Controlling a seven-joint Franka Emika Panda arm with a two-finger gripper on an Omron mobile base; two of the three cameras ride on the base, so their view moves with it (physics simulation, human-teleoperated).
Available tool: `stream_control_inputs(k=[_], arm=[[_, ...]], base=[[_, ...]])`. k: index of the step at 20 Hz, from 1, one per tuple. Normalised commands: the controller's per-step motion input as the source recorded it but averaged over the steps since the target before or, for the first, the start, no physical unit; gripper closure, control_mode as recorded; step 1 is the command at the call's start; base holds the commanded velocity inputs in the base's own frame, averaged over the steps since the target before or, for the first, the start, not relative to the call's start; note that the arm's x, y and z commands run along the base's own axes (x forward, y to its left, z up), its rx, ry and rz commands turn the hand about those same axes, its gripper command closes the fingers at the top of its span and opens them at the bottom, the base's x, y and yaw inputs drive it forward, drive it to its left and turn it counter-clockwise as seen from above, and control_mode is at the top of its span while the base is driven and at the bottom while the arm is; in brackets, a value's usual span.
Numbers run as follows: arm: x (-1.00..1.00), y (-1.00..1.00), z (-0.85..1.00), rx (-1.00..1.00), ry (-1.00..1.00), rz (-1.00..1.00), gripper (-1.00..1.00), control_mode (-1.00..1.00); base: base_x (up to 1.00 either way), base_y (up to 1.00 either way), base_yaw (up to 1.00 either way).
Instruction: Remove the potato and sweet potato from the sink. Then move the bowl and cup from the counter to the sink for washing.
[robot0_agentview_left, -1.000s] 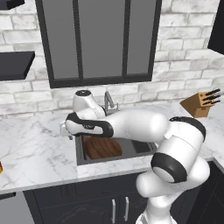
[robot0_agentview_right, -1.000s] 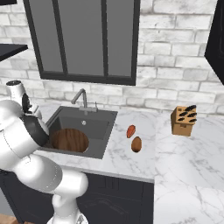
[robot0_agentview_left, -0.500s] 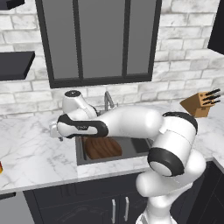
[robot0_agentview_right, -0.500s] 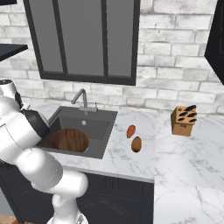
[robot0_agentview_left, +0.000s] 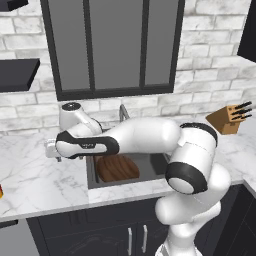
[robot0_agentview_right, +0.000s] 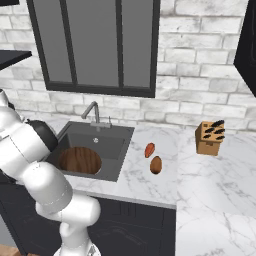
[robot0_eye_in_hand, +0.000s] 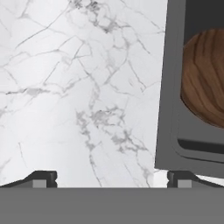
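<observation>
Figure: the arm reaching left of the sink, bowl already in the basin.

Nearest you, the fingers (robot0_eye_in_hand: 112, 177) stand wide apart and hold nothing; in the hand view their two dark tips rise at the lower edge, one over bare marble, the other at the corner of the sink (robot0_eye_in_hand: 168, 109). In the left base view the hand (robot0_agentview_left: 56, 149) hangs over the bench (robot0_agentview_left: 30, 175) just left of the basin.

Step in hand, as you may judge it: going for the cup, the last thing left to move. To do it well, keep the fingers spread, carry the hand on leftward and away from the sink, and come down on the cup from above so that both tips clear its rim before you close. Grip it low enough that it stays upright, since a small cylinder tips easily.

A sliver of yellow-orange (robot0_agentview_left: 0, 191) shows at the far left edge of the left base view, on the bench; it may be the cup, but too little is visible to be sure. If so, it lies well to the left of the fingers.

Just to the right of the fingers, the bowl (robot0_agentview_left: 117, 168) rests on the sink floor. Farther on, beyond the basin's right rim, the sweet potato (robot0_agentview_right: 149, 150) and the potato (robot0_agentview_right: 156, 164) lie close together on the bench, well apart from the fingers.
</observation>
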Motion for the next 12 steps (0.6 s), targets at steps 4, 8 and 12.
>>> stream_control_inputs(k=[4,8,12], arm=[[-0.10,0.32,0.11,0.00,0.00,0.00,-1.00,-1.00],[-0.11,0.30,0.07,0.00,0.00,0.00,-1.00,-1.00],[-0.07,0.27,0.03,0.00,0.00,0.00,-1.00,-1.00]], base=[[0.00,0.00,0.00],[0.00,0.00,0.00],[0.00,0.00,0.00]])
